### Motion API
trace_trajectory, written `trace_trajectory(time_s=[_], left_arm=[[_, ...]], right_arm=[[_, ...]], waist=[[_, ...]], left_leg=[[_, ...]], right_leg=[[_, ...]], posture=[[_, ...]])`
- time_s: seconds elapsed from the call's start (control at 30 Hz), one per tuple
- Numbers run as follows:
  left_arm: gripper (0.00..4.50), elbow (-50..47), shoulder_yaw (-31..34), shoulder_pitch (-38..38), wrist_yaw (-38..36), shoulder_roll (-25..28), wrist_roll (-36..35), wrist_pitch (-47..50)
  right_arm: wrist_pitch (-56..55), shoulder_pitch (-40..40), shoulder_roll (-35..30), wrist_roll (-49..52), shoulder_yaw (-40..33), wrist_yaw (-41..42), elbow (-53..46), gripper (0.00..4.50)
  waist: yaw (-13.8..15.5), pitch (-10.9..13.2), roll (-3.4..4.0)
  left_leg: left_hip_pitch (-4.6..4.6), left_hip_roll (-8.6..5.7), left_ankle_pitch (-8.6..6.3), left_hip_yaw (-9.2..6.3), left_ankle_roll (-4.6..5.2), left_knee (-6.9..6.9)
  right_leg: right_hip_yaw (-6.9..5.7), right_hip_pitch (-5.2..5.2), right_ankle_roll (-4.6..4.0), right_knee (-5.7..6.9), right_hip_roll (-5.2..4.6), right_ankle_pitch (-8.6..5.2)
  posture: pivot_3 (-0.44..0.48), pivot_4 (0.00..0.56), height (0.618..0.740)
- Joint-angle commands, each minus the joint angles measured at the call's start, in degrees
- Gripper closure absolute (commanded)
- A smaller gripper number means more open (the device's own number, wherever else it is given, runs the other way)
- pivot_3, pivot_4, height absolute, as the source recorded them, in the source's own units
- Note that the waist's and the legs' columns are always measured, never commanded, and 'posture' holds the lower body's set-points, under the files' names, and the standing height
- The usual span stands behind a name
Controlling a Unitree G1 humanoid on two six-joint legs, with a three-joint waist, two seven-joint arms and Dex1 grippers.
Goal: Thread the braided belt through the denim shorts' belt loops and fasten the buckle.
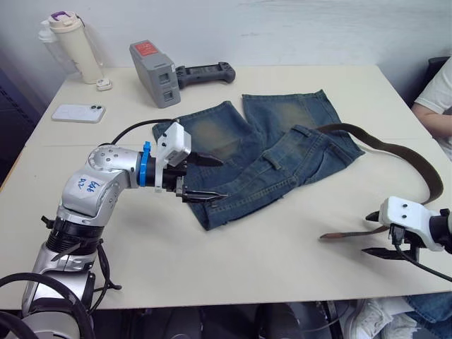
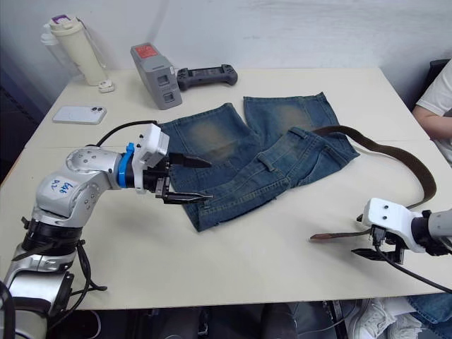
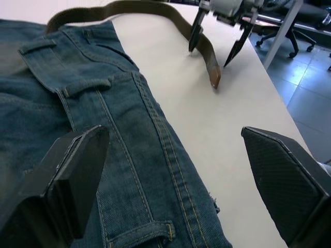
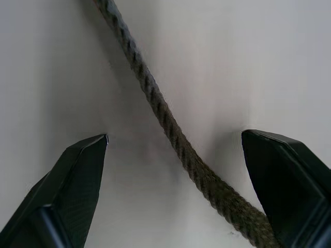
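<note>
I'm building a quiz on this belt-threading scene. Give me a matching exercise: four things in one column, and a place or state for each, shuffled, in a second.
Things:
1. braided belt
2. denim shorts
3. left gripper
4. right gripper

Places or states:
A. open, above the shorts' edge
B. spread flat mid-table
C. open, straddling the strap near its free end
D. curving from the shorts across the table

Pairs: 1-D, 2-B, 3-A, 4-C

You are seeing bare table (image 1: 282,254) lying open beside the denim shorts (image 1: 268,166); the braided belt (image 1: 417,166) is curving across beyond them.
</note>
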Motion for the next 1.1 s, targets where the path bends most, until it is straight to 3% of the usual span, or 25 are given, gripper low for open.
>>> trace_trajectory(time_s=[0.03,0.2,0.37,0.53,0.63,0.77,0.9,1.1], left_arm=[[0.00,-2.8,1.3,0.2,0.9,-0.5,-1.6,0.6],[0.00,-1.8,0.8,-2.1,4.1,-3.4,-1.2,2.7],[0.00,1.3,1.3,-6.9,5.6,-11.8,-4.7,3.8],[0.00,2.3,-1.0,-6.7,7.3,-17.7,-6.0,7.0],[0.00,4.9,-3.9,-6.5,10.1,-19.4,-3.8,10.1],[0.00,6.3,-4.2,-6.7,12.0,-24.9,-6.3,13.2],[0.00,9.2,-2.2,-7.7,16.4,-32.6,-7.0,11.9],[0.00,11.7,0.3,-9.6,17.4,-36.5,-8.5,11.3]], right_arm=[[-1.1,-1.5,1.0,-0.2,0.7,0.5,1.6,1.84],[-2.3,-4.5,1.6,0.7,1.2,1.3,-2.2,4.47],[11.8,-9.8,4.9,12.1,-4.9,-1.4,-10.7,4.49],[23.7,-11.3,8.1,21.7,-9.6,-5.8,-17.8,4.49],[27.6,-11.4,9.9,25.5,-12.0,-8.3,-20.4,4.49],[32.5,-11.4,11.5,30.6,-15.3,-11.8,-23.8,4.49],[35.3,-10.4,11.4,33.3,-16.2,-13.3,-26.3,4.49],[39.3,-10.3,12.2,38.9,-17.3,-16.1,-28.8,4.49]], waist=[[-0.1,0.0,0.00],[-0.1,0.0,0.00],[0.2,0.0,0.00],[0.2,0.0,0.00],[0.1,0.0,0.00],[0.2,0.0,0.00],[0.3,0.0,0.00],[0.0,0.0,0.00]], left_leg=[[0.01,0.00,0.00,0.00,0.00,0.00],[0.03,0.01,0.01,0.01,-0.01,0.01],[-0.02,0.00,0.01,-0.05,-0.01,0.05],[-0.05,-0.02,0.00,-0.13,0.00,0.01],[-0.04,-0.03,0.00,-0.12,0.00,0.02],[-0.04,-0.03,0.01,-0.12,0.01,0.02],[-0.05,-0.04,0.01,-0.13,0.01,-0.01],[-0.01,-0.04,0.01,-0.11,0.01,-0.02]], right_leg=[[0.00,0.01,0.00,0.01,0.00,0.00],[0.02,0.00,0.00,0.04,0.00,0.00],[-0.02,0.01,0.00,0.06,0.00,0.00],[-0.13,0.08,0.01,0.08,0.01,0.01],[-0.09,0.08,0.01,0.05,0.00,0.01],[-0.08,0.06,0.01,0.05,0.00,0.01],[-0.10,0.08,0.01,0.00,-0.01,0.01],[-0.07,0.06,0.02,-0.04,0.00,0.01]], posture=[[0.000,0.150,0.650],[0.000,0.150,0.650],[0.000,0.150,0.650],[0.000,0.150,0.650],[0.000,0.150,0.650],[0.000,0.150,0.650],[0.000,0.150,0.650],[0.000,0.150,0.650]])
